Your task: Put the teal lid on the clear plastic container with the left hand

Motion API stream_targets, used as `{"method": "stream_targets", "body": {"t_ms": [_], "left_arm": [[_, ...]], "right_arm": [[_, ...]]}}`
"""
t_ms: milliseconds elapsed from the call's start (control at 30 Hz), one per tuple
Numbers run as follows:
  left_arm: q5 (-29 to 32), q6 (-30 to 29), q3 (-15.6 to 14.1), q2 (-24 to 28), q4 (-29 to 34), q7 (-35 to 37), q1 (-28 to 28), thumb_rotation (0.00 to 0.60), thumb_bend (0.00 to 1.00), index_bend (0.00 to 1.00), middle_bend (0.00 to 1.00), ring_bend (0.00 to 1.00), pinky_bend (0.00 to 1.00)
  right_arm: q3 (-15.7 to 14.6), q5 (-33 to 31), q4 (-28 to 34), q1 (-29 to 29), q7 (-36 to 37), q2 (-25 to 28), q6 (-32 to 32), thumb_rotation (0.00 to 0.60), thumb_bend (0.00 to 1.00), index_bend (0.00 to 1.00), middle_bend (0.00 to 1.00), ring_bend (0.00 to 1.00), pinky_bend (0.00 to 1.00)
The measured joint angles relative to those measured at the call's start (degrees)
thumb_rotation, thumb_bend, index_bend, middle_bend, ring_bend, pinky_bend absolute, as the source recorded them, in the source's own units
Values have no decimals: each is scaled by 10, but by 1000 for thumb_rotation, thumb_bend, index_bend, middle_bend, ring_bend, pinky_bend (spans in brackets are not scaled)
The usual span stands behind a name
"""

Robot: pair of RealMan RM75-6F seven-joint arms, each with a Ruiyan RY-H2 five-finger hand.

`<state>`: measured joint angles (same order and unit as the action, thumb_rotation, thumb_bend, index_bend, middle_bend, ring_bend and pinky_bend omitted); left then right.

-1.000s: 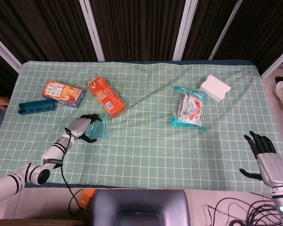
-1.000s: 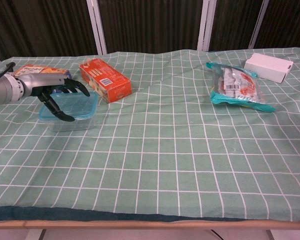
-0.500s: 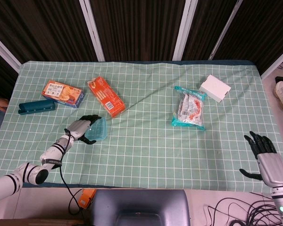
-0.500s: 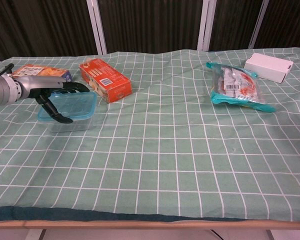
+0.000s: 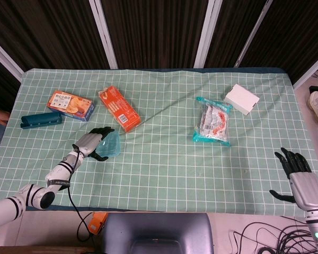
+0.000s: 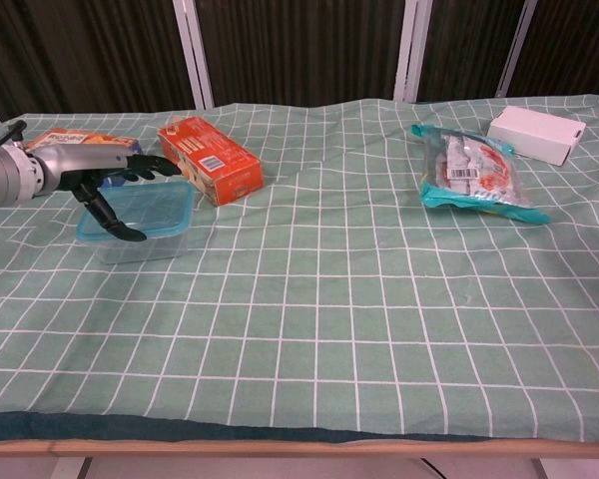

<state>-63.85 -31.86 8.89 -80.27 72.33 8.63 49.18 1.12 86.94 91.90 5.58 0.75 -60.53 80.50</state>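
One teal case (image 5: 41,120) far left, two orange boxes (image 5: 70,105) (image 5: 119,108), one teal lid (image 6: 140,211) on one clear container (image 6: 140,242), being released by the left hand (image 6: 108,187). One snack bag (image 5: 213,122), one white box (image 5: 241,99). Right hand (image 5: 297,172) spread, empty.

Right hand (image 5: 299,174) out of chest view; small orange item (image 5: 98,222) half-hidden below table edge.
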Motion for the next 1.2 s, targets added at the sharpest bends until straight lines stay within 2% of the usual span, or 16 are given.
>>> {"method": "stream_targets", "body": {"t_ms": [300,467,633,833,1200], "left_arm": [[0,-16,-5,22,44,-19,-5,600,202,0,0,0,0],[-19,-79,-13,46,97,-50,-26,600,188,0,0,0,0],[-29,-155,-35,67,146,-129,-60,600,191,0,71,0,3],[-4,-206,-61,70,182,-228,-95,600,196,0,121,7,1],[14,-216,-73,65,194,-260,-112,600,207,0,141,16,0]], "right_arm": [[-1,3,0,0,1,1,1,600,151,0,0,0,0],[-3,7,0,0,2,2,0,600,151,0,0,0,0],[-6,14,1,-2,5,3,5,600,151,0,0,0,0],[-9,24,1,-3,8,3,9,600,151,0,0,0,0],[-10,25,-1,-3,14,5,10,600,151,0,0,0,0]]}}
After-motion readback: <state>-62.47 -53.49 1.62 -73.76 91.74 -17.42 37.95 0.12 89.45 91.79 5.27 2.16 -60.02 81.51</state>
